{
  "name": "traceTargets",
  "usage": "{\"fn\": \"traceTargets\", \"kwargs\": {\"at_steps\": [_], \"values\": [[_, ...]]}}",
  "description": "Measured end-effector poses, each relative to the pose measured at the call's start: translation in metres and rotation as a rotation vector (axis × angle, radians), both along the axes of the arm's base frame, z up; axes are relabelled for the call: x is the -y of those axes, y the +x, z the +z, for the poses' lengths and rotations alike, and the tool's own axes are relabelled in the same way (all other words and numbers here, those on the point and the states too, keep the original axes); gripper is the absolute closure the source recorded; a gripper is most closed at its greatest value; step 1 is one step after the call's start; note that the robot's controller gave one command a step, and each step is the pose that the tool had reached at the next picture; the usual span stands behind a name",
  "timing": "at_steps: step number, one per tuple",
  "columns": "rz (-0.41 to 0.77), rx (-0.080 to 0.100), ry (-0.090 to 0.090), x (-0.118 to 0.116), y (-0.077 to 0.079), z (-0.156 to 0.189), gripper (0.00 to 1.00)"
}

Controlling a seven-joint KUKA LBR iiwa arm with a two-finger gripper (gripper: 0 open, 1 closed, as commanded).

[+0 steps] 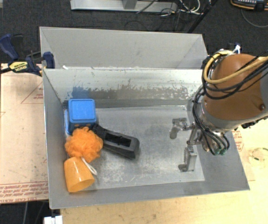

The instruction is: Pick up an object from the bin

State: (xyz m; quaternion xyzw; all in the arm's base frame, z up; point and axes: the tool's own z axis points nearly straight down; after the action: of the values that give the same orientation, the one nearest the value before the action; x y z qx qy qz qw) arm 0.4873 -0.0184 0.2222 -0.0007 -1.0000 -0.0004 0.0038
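Grey metal lies bare under the jaws, which stand apart with nothing between them, low over the right part of the bin (124, 50) and near its right wall. The arm's orange cover (234, 90) and its cables sit over that wall's edge. From the jaws leftward the bin floor is open as far as a black wedge-shaped tool (122, 144), well apart from them. The things crowd the left wall. A blue box (81, 111) sits furthest back, with an orange mesh puff (83, 143) touching its front and covering the black tool's left end. An orange cup (77, 175) lies on its side just in front of the puff. The bin stands on a pale bench (264, 181), with dark floor (31, 8) beyond.
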Motion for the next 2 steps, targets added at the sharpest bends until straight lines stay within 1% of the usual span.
{"fn": "traceTargets", "kwargs": {"at_steps": [1,2], "values": [[0.001,0.008,0.000,0.000,0.002,0.004,0.00],[0.066,0.008,0.000,-0.045,0.012,-0.029,0.00]]}}
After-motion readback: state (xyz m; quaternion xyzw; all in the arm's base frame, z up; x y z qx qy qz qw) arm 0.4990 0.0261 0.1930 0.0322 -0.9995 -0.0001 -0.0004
